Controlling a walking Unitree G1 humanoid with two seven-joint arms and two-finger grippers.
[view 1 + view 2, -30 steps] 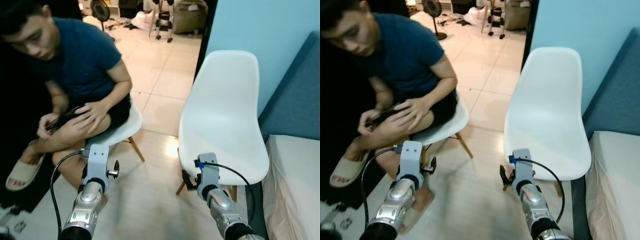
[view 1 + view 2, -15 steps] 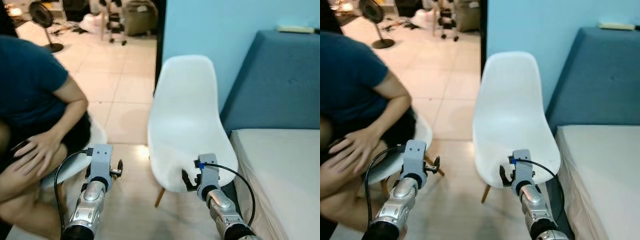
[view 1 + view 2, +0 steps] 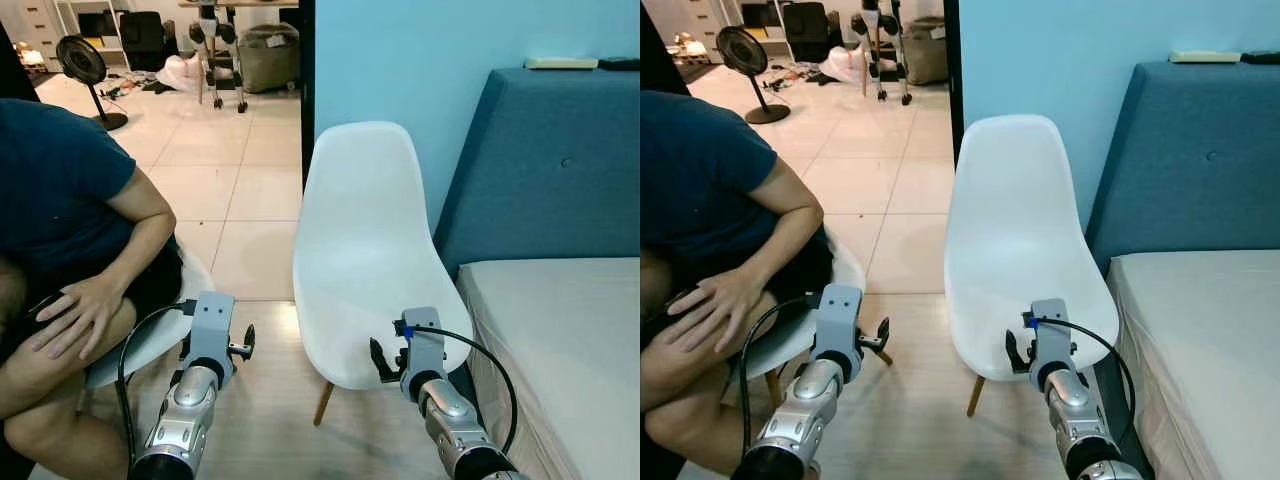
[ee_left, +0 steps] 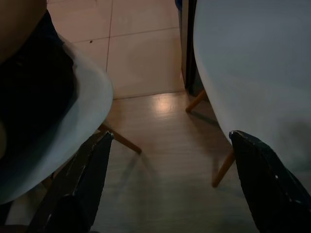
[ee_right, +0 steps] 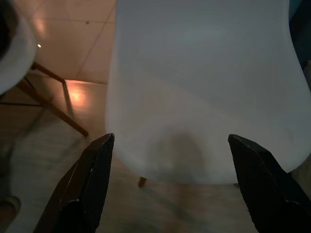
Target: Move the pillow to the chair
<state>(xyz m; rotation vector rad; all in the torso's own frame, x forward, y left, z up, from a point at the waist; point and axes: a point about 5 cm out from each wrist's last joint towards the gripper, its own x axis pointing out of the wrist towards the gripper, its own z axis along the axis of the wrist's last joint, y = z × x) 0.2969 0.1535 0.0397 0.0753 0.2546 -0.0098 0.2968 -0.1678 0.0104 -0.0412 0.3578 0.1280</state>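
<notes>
While a blue headboard (image 3: pixel 545 160) and the pale mattress (image 3: pixel 560 340) of a bed take up the right side, the white chair (image 3: pixel 365 250) stands in the middle, its seat bare and its back toward the light blue wall (image 3: pixel 400 60); its wooden legs (image 3: pixel 324 403) rest on the wood-look floor (image 3: pixel 235 180). No pillow can be made out on the part of the bed that is visible, nor on the chair. To the left sits a person (image 3: pixel 70 230) in a dark blue shirt on a second white chair (image 3: pixel 150 335), one hand (image 3: pixel 80 315) resting on a thigh, close beside the near-left approach to the chair. Farther back, through the doorway, stand a floor fan (image 3: pixel 85 65) and some bags and clutter on the tiles. Both silver arms reach forward at the near edge. The right gripper (image 5: pixel 170 170) hovers just before the front lip of the chair seat, its two black fingers (image 5: pixel 92 184) spread wide and holding nothing. The left gripper (image 4: pixel 170 179) hangs over the floor between the two chairs, its fingers (image 4: pixel 90 179) likewise wide apart and empty.
</notes>
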